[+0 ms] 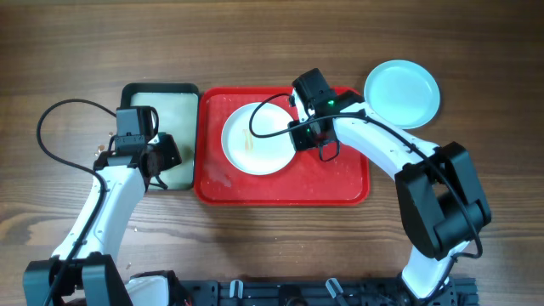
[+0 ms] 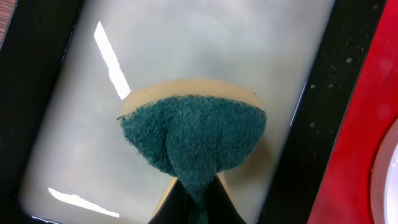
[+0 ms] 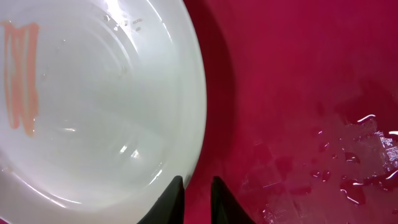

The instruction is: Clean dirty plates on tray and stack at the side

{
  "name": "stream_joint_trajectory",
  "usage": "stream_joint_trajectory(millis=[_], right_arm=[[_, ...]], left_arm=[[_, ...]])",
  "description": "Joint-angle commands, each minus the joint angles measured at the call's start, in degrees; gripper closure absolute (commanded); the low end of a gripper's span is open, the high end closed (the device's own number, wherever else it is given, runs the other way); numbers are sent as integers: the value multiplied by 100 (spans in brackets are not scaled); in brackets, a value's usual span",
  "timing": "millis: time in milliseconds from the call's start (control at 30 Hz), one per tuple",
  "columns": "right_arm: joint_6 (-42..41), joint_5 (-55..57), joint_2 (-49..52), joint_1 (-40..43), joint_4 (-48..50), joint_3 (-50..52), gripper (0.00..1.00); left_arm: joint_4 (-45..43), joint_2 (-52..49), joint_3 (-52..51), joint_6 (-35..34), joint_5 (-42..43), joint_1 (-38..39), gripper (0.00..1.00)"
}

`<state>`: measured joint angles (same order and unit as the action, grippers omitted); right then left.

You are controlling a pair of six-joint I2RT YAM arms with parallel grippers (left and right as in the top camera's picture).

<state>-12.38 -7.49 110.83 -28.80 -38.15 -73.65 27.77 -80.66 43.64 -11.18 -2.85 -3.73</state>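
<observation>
Right gripper point(image 3: 198, 194): jaws narrow at white plate point(image 1: 263, 153) right rim, grip unclear. Probably to steady it, left-centre of tray point(image 1: 340, 183). Left gripper point(image 2: 193, 208) clamps sponge point(image 2: 193, 134) over black tray point(image 1: 161, 87), ready to scrub. Turquoise plate point(image 1: 402, 92) on desk off tray's far-right corner.

Overhead, soft even light falls from above. The worktop point(image 1: 272, 34) shows crisp grain, with only faint, short shadows beside the arms.

In the left wrist view, two hard white glare streaks lie on the small tray point(image 2: 205, 43), one up and left of the left gripper point(image 2: 193, 202) and one low to its left. The sponge point(image 2: 193, 137) just above it is sharp, while the gripper itself is dark and soft.

In the right wrist view, the right gripper point(image 3: 198, 199) is a blurred black shape. The plate point(image 3: 99, 112) up and left of it looks milky, with small highlights near the top edge. Its rim casts a dim shadow on the tray point(image 3: 298, 62). Drops point(image 3: 367, 168) to the gripper's right glint.
</observation>
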Motion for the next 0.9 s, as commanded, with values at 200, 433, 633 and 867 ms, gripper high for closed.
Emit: stream_joint_trajectory(millis=[200,433,633,867], right_arm=[[-26,-50,129,-28,13,-83,90],[-37,-50,133,-28,20,-83,89],[-417,-48,133,-28,57,-83,83],[-433,-48,133,-28,46,-83,83]], left_arm=[[-35,105,-15,92,94,-24,96],[-35,105,-15,92,94,-24,96],[-37,105,-15,92,94,-24,96],[-4,105,-15,92,94,-24,96]])
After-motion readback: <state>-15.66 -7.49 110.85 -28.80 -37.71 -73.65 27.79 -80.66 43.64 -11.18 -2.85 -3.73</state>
